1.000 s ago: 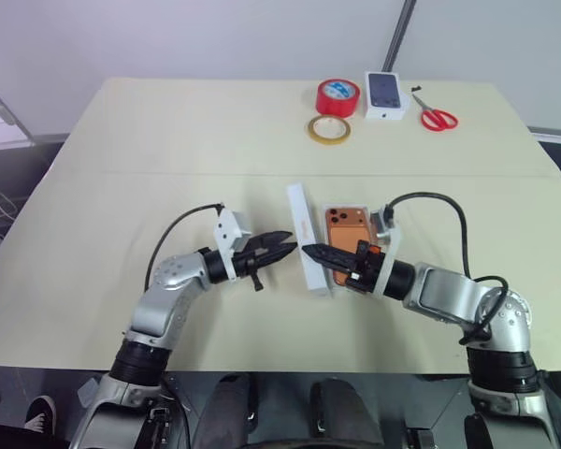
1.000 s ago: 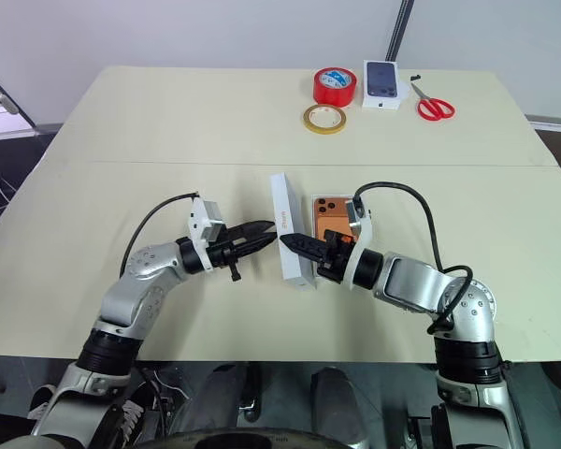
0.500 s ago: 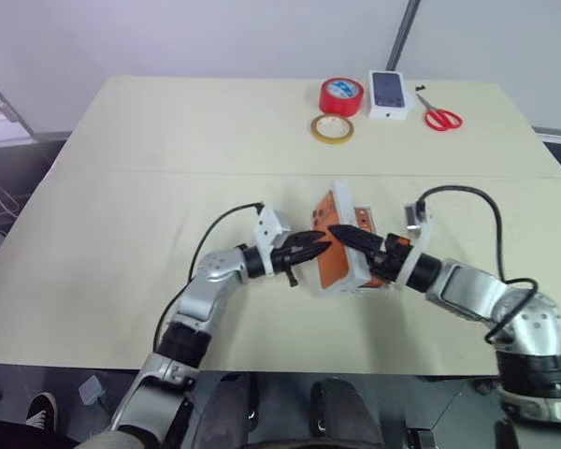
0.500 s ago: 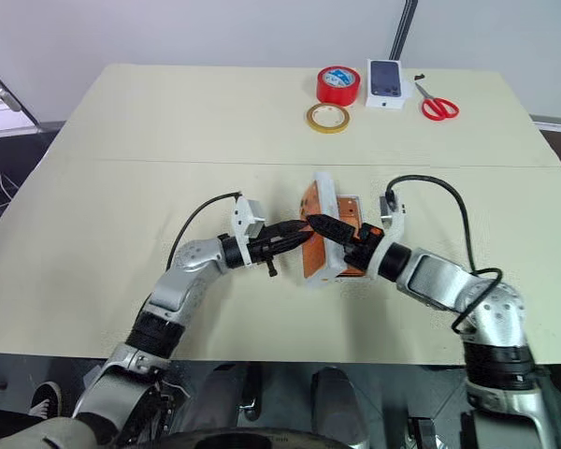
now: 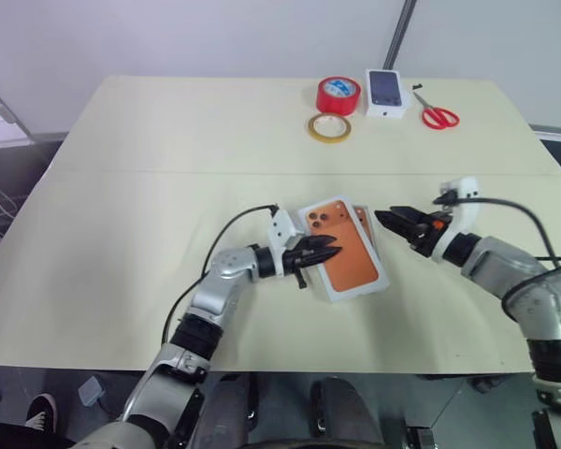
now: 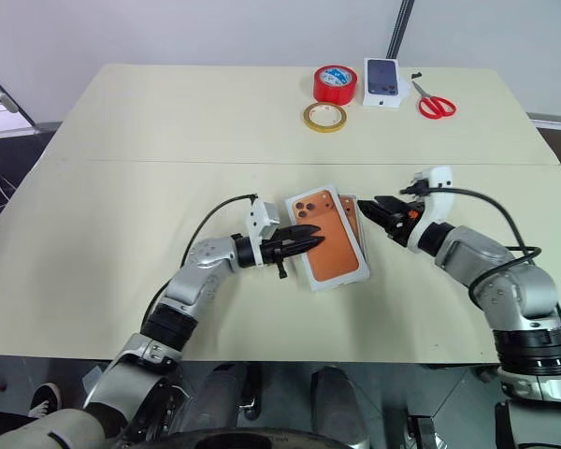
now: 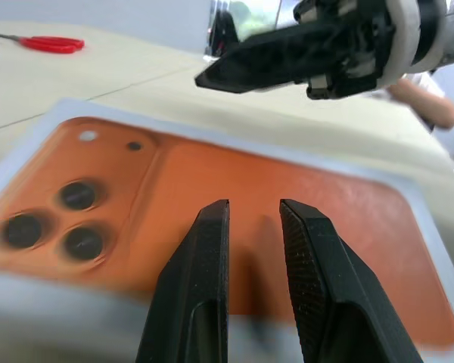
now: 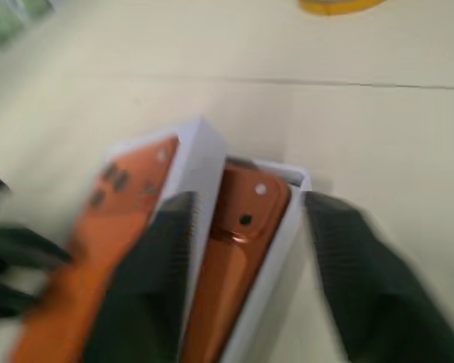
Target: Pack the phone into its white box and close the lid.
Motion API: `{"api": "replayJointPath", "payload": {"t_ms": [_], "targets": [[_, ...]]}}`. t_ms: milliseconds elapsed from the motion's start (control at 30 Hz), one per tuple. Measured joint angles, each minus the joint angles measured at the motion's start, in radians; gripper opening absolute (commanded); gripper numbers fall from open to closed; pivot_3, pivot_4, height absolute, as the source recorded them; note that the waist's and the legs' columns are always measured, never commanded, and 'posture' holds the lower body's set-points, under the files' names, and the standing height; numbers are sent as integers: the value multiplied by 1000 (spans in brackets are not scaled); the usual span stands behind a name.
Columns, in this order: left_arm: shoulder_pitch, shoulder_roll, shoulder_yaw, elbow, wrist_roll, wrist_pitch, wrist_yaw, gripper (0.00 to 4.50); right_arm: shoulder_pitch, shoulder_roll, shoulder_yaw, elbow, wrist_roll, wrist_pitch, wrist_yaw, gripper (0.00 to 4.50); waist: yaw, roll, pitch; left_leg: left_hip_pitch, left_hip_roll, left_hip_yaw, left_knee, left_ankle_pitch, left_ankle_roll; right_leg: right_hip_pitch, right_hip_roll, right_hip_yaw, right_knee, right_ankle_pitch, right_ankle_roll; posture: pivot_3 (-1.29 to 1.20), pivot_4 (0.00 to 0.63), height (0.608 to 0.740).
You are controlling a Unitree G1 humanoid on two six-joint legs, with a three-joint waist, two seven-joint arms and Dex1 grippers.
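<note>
The lid (image 5: 344, 254), white with an orange phone printed on its top, lies askew over the left part of the white box (image 5: 377, 241). The orange phone (image 5: 363, 221) lies in the box, a strip of it showing past the lid's right edge. My left gripper (image 5: 329, 247) reaches over the lid's left edge, its fingers (image 7: 212, 227) a narrow gap apart above the printed top, nothing between them. My right gripper (image 5: 385, 217) hangs open just right of the box, pointing at it. The right wrist view shows the phone (image 8: 231, 242) in the box beside the lid (image 8: 129, 219).
At the table's far edge stand a red tape roll (image 5: 338, 94), a yellow tape ring (image 5: 328, 128), a small white carton printed with a dark phone (image 5: 385, 94) and red scissors (image 5: 438, 116). A seam crosses the table behind the box.
The lid, standing on edge a second ago, has been tipped over onto the box, printed side up. My right gripper let go and drew back to the right; the left followed the lid rightward.
</note>
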Motion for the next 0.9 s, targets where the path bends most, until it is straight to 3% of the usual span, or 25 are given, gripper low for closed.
{"api": "replayJointPath", "payload": {"t_ms": [33, 167, 267, 533, 900], "targets": [[21, 36, 4, -46, -6, 30, -11, 1096, 1, 5, 16, -1, -56, -37, 11, 104, -2, 0, 0, 0, 0, 0, 0, 0, 0, 0, 0, 0, 0, 0, 0, 0, 150, 728], [95, 146, 16, -179, -26, 121, -43, 1096, 6, 6, 65, 36, -261, -180, 36, 43, -2, 0, 0, 1, 0, 0, 0, 0, -1, 1, -1, 0, 0, 0, 0, 0, 150, 728], [133, 174, 17, -180, 0, 152, -8, 1096, 11, 30, 49, 92, -311, -210, 49, 43, 7, 0, 0, 1, -1, 0, 1, 1, -1, 1, -3, 0, 0, 0, 0, 0, 150, 728], [134, 70, 18, -155, 17, 153, 109, 1096, 76, 49, 41, 33, -339, -240, 166, 43, 20, 0, 0, 1, -2, 0, 2, 1, -1, 2, -4, 0, 0, 0, 0, 0, 150, 728], [-6, -65, -2, 47, 48, 104, 147, 1096, 68, 104, -28, 29, -348, -207, 148, 43, 20, 0, 0, 1, -2, 0, 2, 1, -1, 2, -1, -1, 2, 0, 0, 0, 150, 728]]}}
